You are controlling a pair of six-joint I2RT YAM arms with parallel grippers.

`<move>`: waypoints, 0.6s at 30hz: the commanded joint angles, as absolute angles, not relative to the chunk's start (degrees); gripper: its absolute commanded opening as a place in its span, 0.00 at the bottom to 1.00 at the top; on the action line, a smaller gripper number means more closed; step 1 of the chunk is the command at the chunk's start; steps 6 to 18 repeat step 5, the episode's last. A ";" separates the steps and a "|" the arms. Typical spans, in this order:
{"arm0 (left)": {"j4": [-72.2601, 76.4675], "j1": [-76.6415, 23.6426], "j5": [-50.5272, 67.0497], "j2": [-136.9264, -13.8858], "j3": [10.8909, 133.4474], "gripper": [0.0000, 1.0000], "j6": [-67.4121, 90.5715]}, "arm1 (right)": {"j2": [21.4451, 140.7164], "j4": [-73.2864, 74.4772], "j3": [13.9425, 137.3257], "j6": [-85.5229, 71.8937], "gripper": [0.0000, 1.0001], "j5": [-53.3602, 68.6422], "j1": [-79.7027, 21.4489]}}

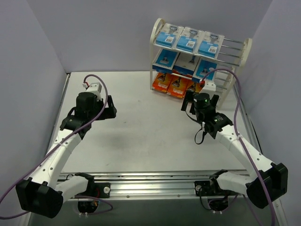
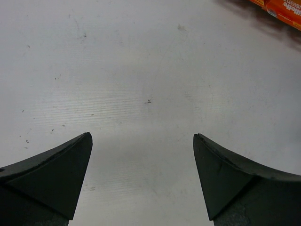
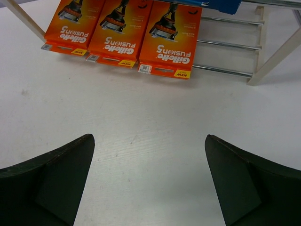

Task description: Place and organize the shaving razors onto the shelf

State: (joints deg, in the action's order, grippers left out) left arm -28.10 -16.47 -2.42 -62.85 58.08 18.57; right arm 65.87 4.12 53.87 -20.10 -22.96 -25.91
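The cream-white shelf [image 1: 246, 51] stands at the back right of the table. Three blue and white razor packs [image 1: 187, 39] lie on its top tier and more blue packs [image 1: 186, 62] on the middle tier. Three orange razor boxes [image 1: 171, 85] lean side by side on the bottom tier; in the right wrist view the orange boxes [image 3: 120, 30] lie just ahead, beside bare wire rods [image 3: 225, 44]. My right gripper [image 1: 201, 97] hovers in front of the shelf, open and empty [image 3: 149, 137]. My left gripper [image 1: 112, 107] is open and empty over bare table at the left [image 2: 142, 136].
Grey walls enclose the table on the left, back and right. The shelf's white front leg [image 3: 277, 56] stands to the right of my right gripper. A corner of an orange box [image 2: 282, 9] shows at the top right of the left wrist view. Metal rails [image 1: 150, 181] run along the near edge.
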 commanded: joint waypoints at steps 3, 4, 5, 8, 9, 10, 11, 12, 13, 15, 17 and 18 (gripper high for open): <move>-27.07 -14.85 0.00 -63.02 58.89 0.97 18.37 | 66.44 4.21 54.49 -20.48 1.00 -22.15 -25.84; -27.16 -14.59 0.00 -63.10 58.97 0.97 18.37 | 67.05 4.57 54.93 -20.57 1.00 -22.06 -25.84; -27.25 -14.42 0.00 -63.19 59.06 0.97 18.37 | 67.32 5.27 55.28 -20.74 1.00 -23.02 -25.75; -27.25 -14.42 0.00 -63.19 59.06 0.97 18.37 | 67.32 5.27 55.28 -20.74 1.00 -23.02 -25.75; -27.25 -14.42 0.00 -63.19 59.06 0.97 18.37 | 67.32 5.27 55.28 -20.74 1.00 -23.02 -25.75; -27.25 -14.42 0.00 -63.19 59.06 0.97 18.37 | 67.32 5.27 55.28 -20.74 1.00 -23.02 -25.75; -27.25 -14.42 0.00 -63.19 59.06 0.97 18.37 | 67.32 5.27 55.28 -20.74 1.00 -23.02 -25.75; -27.25 -14.42 0.00 -63.19 59.06 0.97 18.37 | 67.32 5.27 55.28 -20.74 1.00 -23.02 -25.75; -27.25 -14.42 0.00 -63.19 59.06 0.97 18.37 | 67.32 5.27 55.28 -20.74 1.00 -23.02 -25.75; -27.25 -14.42 0.00 -63.19 59.06 0.97 18.37 | 67.32 5.27 55.28 -20.74 1.00 -23.02 -25.75; -27.25 -14.42 0.00 -63.19 59.06 0.97 18.37 | 67.32 5.27 55.28 -20.74 1.00 -23.02 -25.75; -27.25 -14.42 0.00 -63.19 59.06 0.97 18.37 | 67.32 5.27 55.28 -20.74 1.00 -23.02 -25.75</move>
